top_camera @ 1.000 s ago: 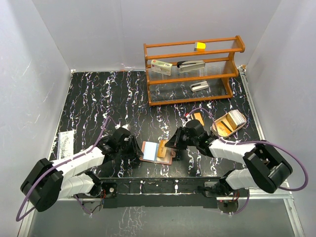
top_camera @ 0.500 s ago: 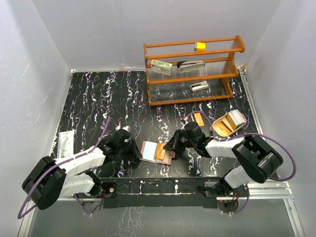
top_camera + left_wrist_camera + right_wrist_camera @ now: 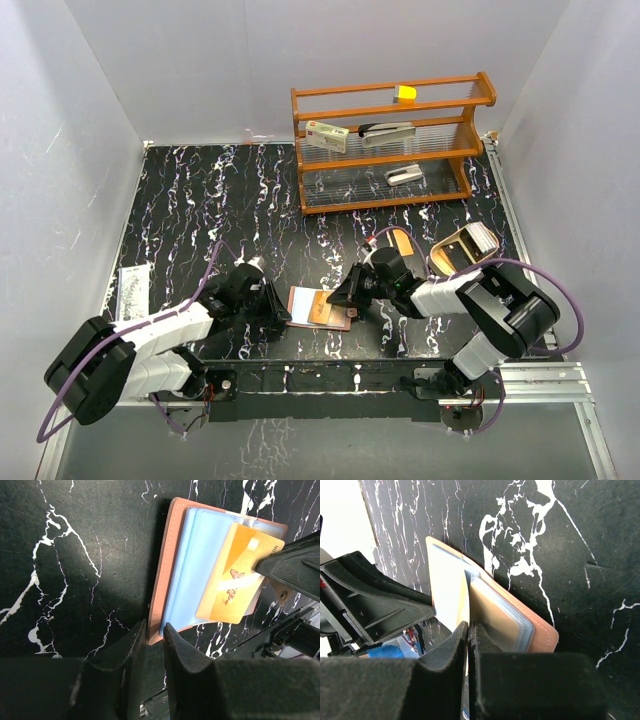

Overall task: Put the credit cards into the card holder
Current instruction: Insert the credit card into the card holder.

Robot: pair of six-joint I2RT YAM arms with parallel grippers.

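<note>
Card holder (image 3: 300, 305) lies open near the front of the black table (image 3: 200, 220), between the arms. The left gripper (image 3: 154, 630) has narrowed and now pinches its left rim. The orange card (image 3: 232, 580) sits further over the light blue lining (image 3: 192, 570), clenched in the right gripper (image 3: 469, 627), which has slid leftward.

The overhead view is bright and evenly lit, with soft shadows under the arms. Both wrist views are dimmer. The left fingers (image 3: 117, 677) and right fingers (image 3: 440, 675) are dark and blurred. The right wrist view's upper left corner is blown out white.
</note>
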